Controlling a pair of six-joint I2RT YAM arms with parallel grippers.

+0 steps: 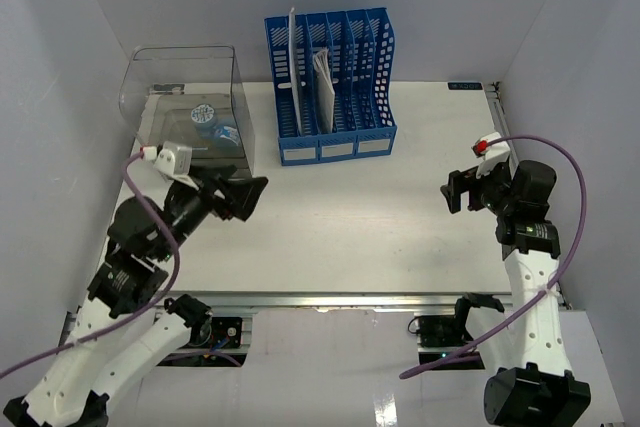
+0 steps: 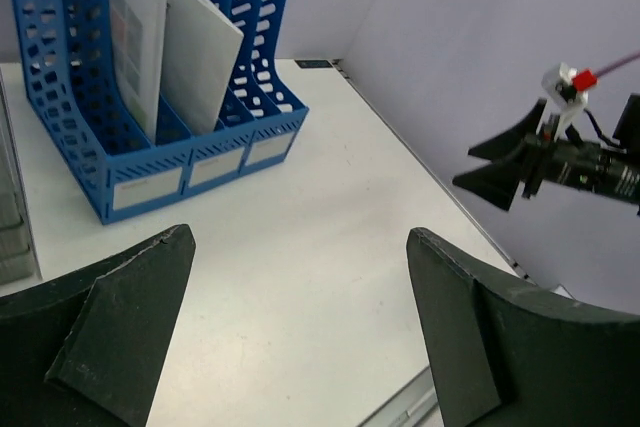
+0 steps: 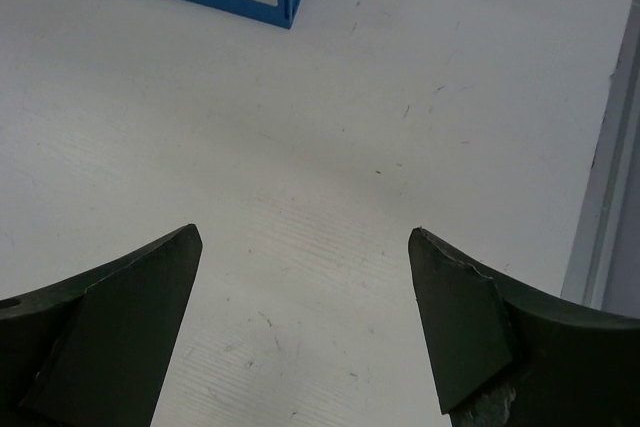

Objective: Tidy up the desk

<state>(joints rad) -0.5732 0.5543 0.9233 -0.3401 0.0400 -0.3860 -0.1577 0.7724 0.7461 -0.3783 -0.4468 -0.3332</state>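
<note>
The desk (image 1: 370,217) is a large white tabletop with metal rails along its edges. My left gripper (image 1: 250,197) hovers over its left side, just in front of the clear box, fingers wide open and empty. In the left wrist view only bare desk (image 2: 300,277) lies between the two dark fingers (image 2: 130,317). My right gripper (image 1: 458,190) hangs over the right side, open with nothing in it. Bare desk (image 3: 300,197) also fills the gap between its fingers (image 3: 460,317) in the right wrist view.
A blue slotted file rack (image 1: 332,87) stands at the back centre with papers (image 1: 322,87) in two slots; it shows too as the rack (image 2: 150,97) in the left wrist view. A clear plastic box (image 1: 190,107) at the back left holds small blue items (image 1: 215,127).
</note>
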